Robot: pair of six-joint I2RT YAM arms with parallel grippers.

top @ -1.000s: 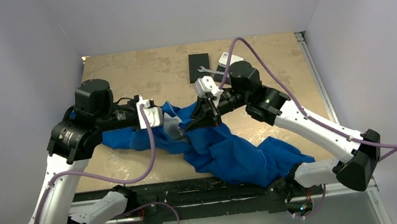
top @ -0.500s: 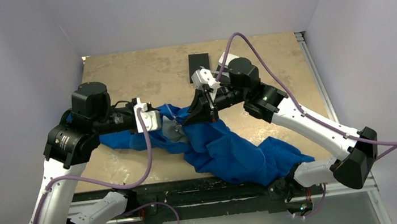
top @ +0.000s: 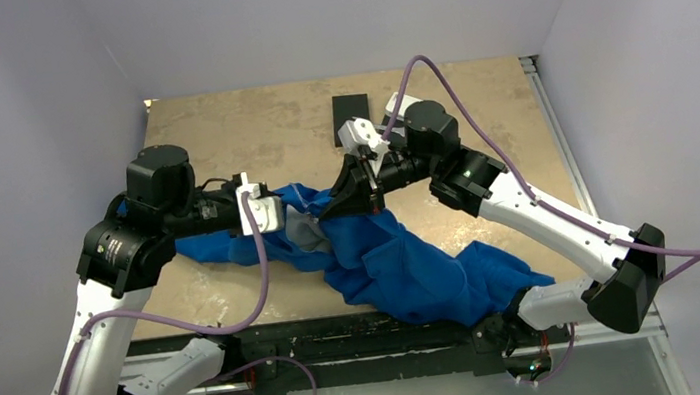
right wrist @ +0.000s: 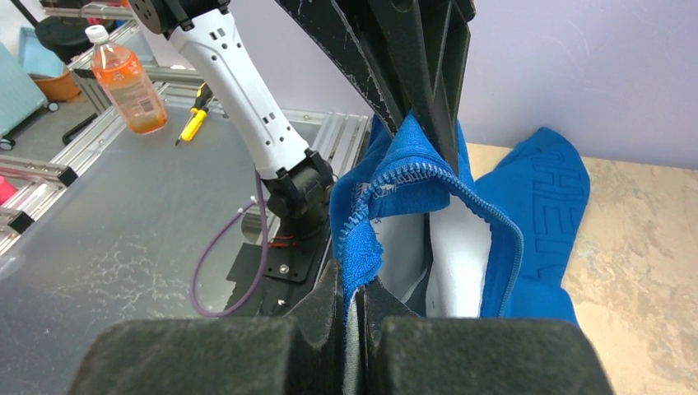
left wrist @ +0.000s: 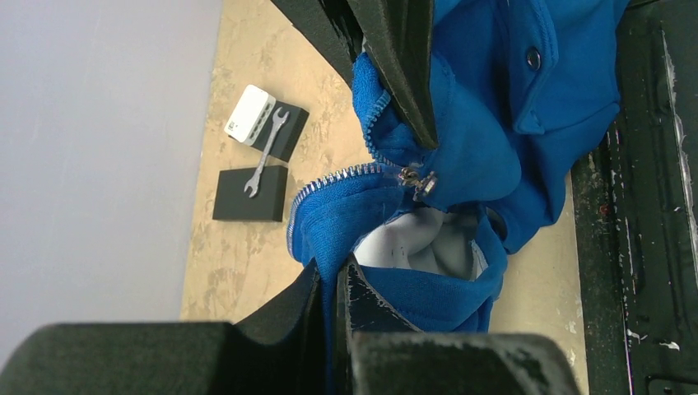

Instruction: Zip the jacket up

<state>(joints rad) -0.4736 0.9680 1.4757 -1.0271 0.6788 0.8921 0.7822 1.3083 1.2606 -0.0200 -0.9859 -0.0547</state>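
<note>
left wrist view: the left gripper [left wrist: 335,280] pinches an edge of the jacket [left wrist: 494,123] just below the zipper slider [left wrist: 416,181]; the right gripper [right wrist: 352,284] clamps fabric just above it. keep both tooth rows taut and aligned.

Overhead, plus wrist close-ups sharing jacket [top: 404,263]
</note>
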